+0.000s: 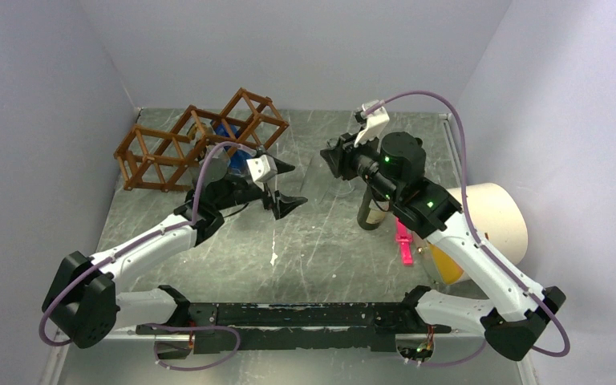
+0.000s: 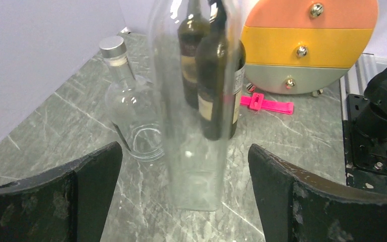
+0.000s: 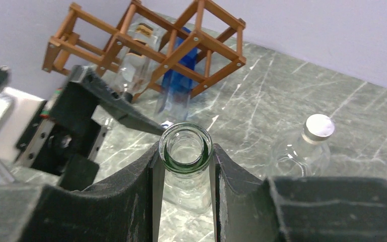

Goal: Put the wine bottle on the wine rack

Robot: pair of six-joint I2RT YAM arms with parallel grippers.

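Note:
My right gripper point(image 3: 185, 160) is shut on the neck of a clear glass wine bottle point(image 3: 185, 147) with a green-tinted open mouth, held upright. In the left wrist view that bottle point(image 2: 196, 151) is between the wide-open fingers of my left gripper point(image 2: 184, 151), touching neither finger. Its base is well clear of the table. In the top view the two grippers, left point(image 1: 289, 186) and right point(image 1: 335, 156), face each other mid-table. The reddish-brown lattice wine rack point(image 1: 172, 148) stands at the back left, behind the left gripper, and shows again in the right wrist view point(image 3: 181, 48).
A dark labelled wine bottle point(image 1: 373, 207) stands upright right of centre. A round clear bottle with a silver cap point(image 2: 131, 113) sits nearby. The rack holds a blue bottle point(image 3: 179, 83) and a clear one. A cream drawer unit point(image 1: 493, 220) and a pink clip point(image 1: 403, 242) lie at the right.

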